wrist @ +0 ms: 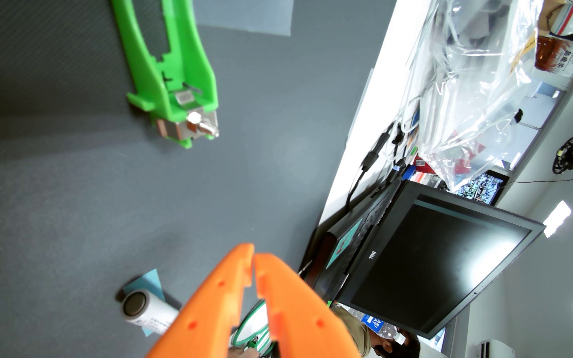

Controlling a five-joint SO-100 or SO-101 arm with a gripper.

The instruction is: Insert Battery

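Wrist view, frame apparently turned on its side. The orange gripper (253, 256) is seen entering from the bottom edge, its two fingers rising to the lower centre of the frame. The jaws are pressed nearly together at the tips, with only a thin slit between them, and nothing is pinched.

A cylindrical battery (149, 309) with a white sleeve and a dark end cap is seen lying on its side at the lower left, just beside the left orange finger, its far end hidden behind that finger. It rests on a small teal patch (150, 279) laid on the table.

A green battery holder (171, 72) is found in the upper left of the frame, running down from the top edge. It is well apart from the battery. Its long slot is seen open, and a metal contact with a screw terminal (199, 124) is fitted at its lower end.

The dark grey mat (71, 192) covering the table fills the left half of the frame. At the lower right a black Dell monitor (443, 261) with a dark screen is noted; at the upper right, a clear plastic bag (478, 86) and cables.
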